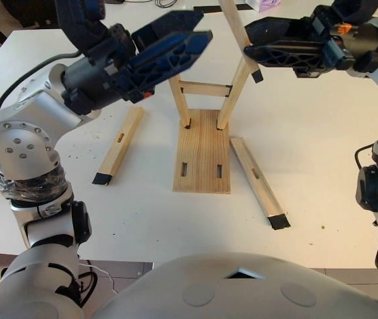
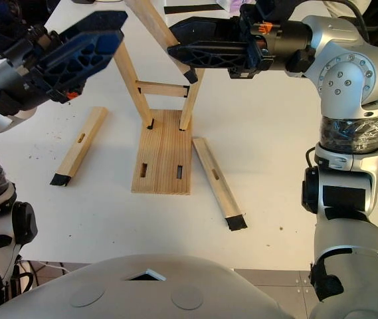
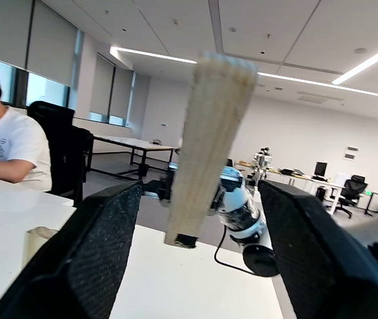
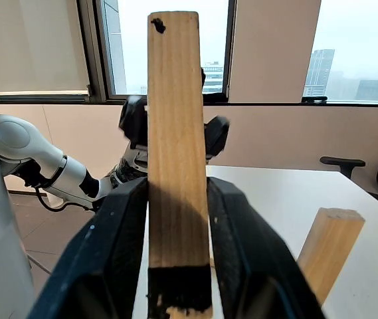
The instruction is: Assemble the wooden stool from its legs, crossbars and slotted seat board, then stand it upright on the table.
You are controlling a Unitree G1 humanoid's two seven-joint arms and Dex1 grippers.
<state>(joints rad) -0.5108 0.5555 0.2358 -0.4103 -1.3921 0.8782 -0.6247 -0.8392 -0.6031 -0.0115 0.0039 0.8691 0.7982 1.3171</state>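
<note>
The slotted seat board (image 1: pixel 202 174) lies flat on the white table. Two wooden uprights (image 1: pixel 181 103) (image 1: pixel 232 96) stand in its far slots, joined by a crossbar (image 1: pixel 205 88). My right gripper (image 1: pixel 248 43) is shut on a tilted leg (image 1: pixel 235 20) near its black tip, just above the right upright. In the right wrist view the fingers (image 4: pixel 119 252) clamp that leg (image 4: pixel 175 133). My left gripper (image 1: pixel 205 32) is open at the leg's upper part. In the left wrist view the leg (image 3: pixel 208 133) is still ahead of its spread fingers (image 3: pixel 102 252), untouched.
Two loose black-tipped legs lie flat on the table, one (image 1: pixel 121 143) left of the board and one (image 1: pixel 256 178) right of it. Bare table (image 1: pixel 308 153) spreads to both sides and toward the front edge. A pink box (image 1: pixel 265 5) sits at the far edge.
</note>
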